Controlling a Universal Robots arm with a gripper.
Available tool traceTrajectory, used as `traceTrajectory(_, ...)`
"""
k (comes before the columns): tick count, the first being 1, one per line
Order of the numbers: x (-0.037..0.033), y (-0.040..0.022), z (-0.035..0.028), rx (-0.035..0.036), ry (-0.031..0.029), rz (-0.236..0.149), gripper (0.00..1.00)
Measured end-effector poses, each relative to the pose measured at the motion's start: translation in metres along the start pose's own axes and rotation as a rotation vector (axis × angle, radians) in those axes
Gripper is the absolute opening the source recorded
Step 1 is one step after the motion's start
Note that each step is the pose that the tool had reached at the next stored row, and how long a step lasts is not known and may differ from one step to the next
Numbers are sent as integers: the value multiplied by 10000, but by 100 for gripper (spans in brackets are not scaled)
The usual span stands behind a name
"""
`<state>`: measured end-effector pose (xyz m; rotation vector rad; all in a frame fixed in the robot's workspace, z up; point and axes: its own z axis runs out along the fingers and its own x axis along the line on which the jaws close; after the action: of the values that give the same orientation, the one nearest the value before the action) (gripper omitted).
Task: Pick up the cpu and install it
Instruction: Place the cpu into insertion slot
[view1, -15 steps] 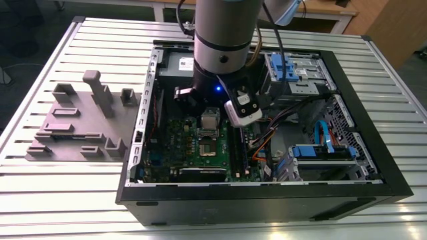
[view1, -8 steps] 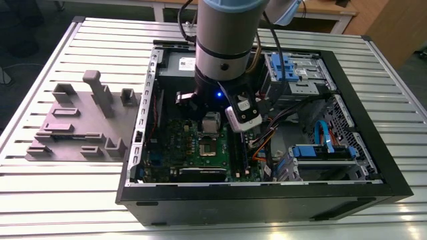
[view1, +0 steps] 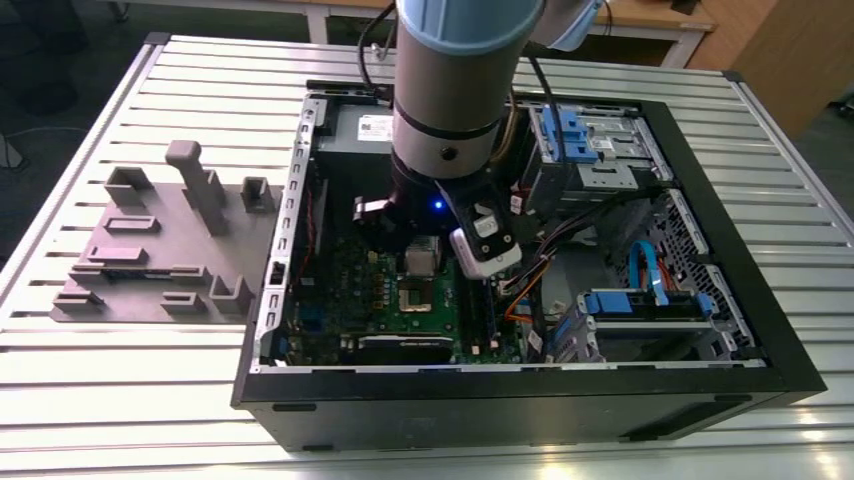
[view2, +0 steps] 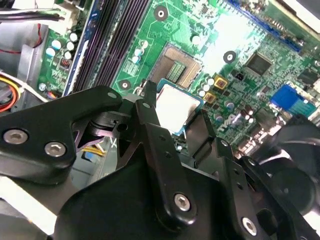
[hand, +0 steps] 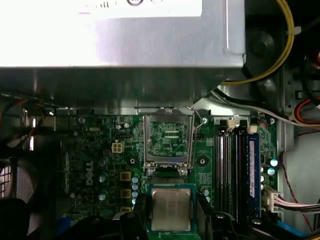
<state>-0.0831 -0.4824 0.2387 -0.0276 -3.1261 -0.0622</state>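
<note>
The cpu (view2: 176, 104) is a small square chip with a silver top and a thin teal rim. It sits between the two black fingers (view2: 148, 111) of my gripper (view2: 176, 119), which is shut on it. In the first wrist view the cpu (hand: 171, 209) hangs just over the green motherboard. It is beside the raised metal socket frame (hand: 167, 137), whose load plate stands open. The open socket (view2: 178, 65) with its pin field lies just beyond the chip. In the exterior view my gripper (view1: 423, 264) is down inside the computer case, above the socket (view1: 416, 298).
The grey power-supply box (hand: 115, 35) stands close by the socket. Memory slots (hand: 237, 165) run alongside it. Cables (view1: 534, 285) and drive cages (view1: 587, 145) fill the case on the exterior view's right. A mauve-grey tray (view1: 160, 245) sits on the slatted table outside the case.
</note>
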Motion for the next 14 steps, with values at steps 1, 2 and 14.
traceTrajectory(1,-1,-12,12,1,0,1,47)
traceTrajectory(2,-3,-20,28,-1,0,1,47)
traceTrajectory(14,-12,-40,244,1,0,-2,47)
